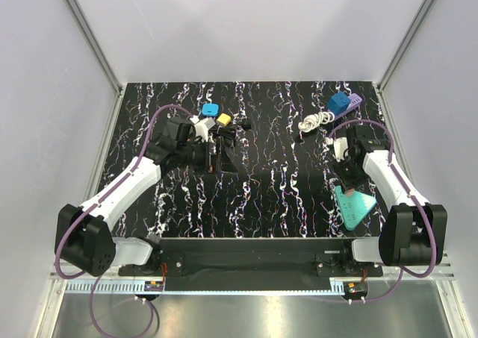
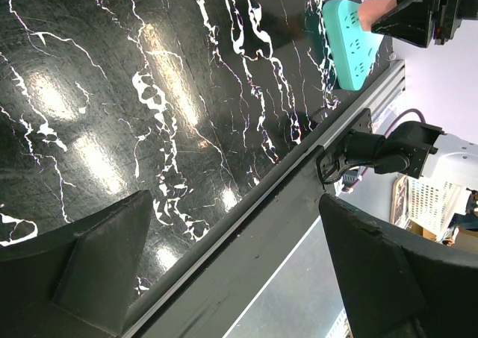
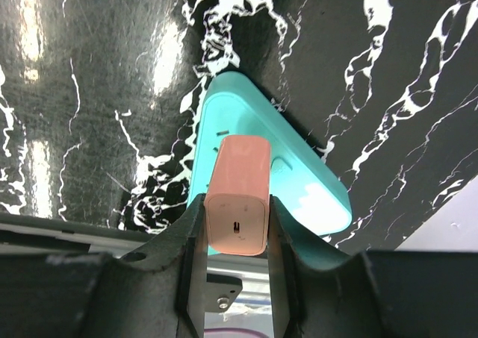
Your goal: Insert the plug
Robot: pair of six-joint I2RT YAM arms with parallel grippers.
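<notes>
Right wrist view: the right gripper squeezes a small pink block-shaped plug between its two black fingers, which sit narrow around it. The plug points at a triangular teal plastic power socket. Its far end is right at the socket's top face, but I cannot tell if it is pushed in. The socket lies on the black table with white streaks, near the front right edge. The left gripper is spread wide and holds nothing.
</notes>
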